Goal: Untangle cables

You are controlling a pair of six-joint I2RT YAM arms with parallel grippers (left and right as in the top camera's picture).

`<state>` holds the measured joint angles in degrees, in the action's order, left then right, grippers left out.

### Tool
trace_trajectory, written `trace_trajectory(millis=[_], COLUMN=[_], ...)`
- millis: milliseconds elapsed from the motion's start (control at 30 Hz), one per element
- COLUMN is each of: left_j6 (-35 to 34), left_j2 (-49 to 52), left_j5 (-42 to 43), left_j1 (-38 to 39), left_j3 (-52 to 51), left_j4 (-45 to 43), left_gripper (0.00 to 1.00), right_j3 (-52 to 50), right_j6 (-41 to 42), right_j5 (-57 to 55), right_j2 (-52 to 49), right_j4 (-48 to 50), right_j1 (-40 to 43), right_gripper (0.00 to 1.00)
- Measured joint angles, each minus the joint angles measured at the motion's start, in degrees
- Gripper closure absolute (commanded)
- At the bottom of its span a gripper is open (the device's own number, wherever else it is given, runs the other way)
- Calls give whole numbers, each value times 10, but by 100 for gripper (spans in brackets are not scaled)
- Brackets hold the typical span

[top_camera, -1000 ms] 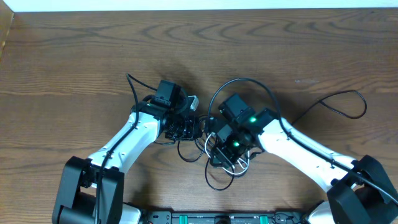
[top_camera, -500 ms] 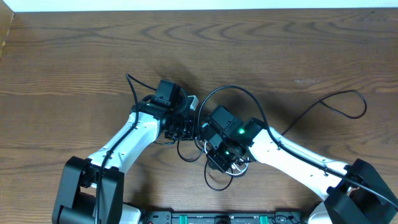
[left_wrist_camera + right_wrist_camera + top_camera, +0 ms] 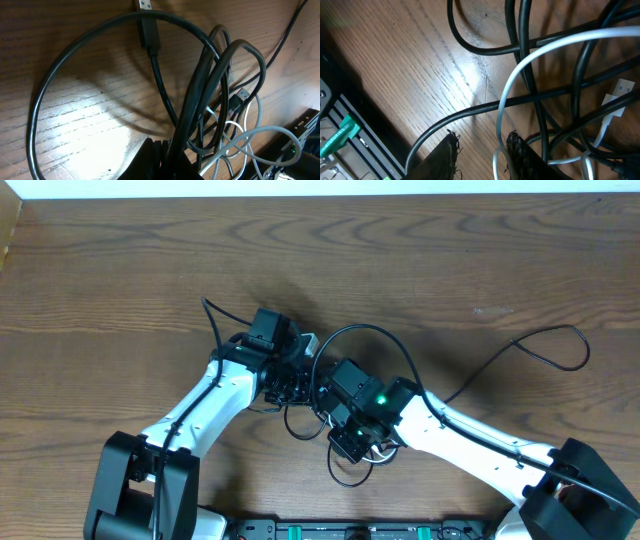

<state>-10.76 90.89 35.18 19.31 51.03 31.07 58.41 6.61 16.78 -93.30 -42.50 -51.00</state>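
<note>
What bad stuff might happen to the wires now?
1. The left gripper is shut on a bunch of black cable strands at once, so pulling may tighten the tangle instead of loosening it.
2. The right gripper is open around the white cable, with black strands crossing close by. If it closes here, it might catch both.

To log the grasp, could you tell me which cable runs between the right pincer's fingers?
The white cable, lying between the right pincer's fingertips; the black cable crosses beyond them.
</note>
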Motion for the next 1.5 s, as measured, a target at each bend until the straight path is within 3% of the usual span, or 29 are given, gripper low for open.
trace_trajectory(millis=[633, 1067, 1167, 1267, 1367, 1400, 1433, 1500], left_j6=[0, 0, -2, -11, -16, -17, -19, -27], left_j2=[2, 6, 6, 6, 6, 6, 6, 6], left_j5=[-29, -47, -39, -34, -30, -29, -28, -23], left_j1=[-6, -8, -7, -7, -7, -8, -9, -14], left_j3=[0, 0, 0, 0, 0, 0, 0, 0], left_j4=[-1, 0, 0, 0, -1, -2, -2, -5], left_gripper=[92, 92, 92, 92, 92, 92, 92, 92], right_j3=[0, 0, 0, 0, 0, 0, 0, 0], right_j6=[4, 9, 11, 15, 17, 17, 18, 19], right_j5=[-16, -20, -23, -25, -27, -27, -27, -27], right_j2=[-25, -87, -89, -90, -90, -90, -90, -90], right_j4=[24, 51, 51, 51, 51, 51, 51, 52], right_j1=[-5, -5, -5, -5, -5, -5, -5, -5], right_gripper=[72, 88, 78, 77, 79, 84, 96, 99])
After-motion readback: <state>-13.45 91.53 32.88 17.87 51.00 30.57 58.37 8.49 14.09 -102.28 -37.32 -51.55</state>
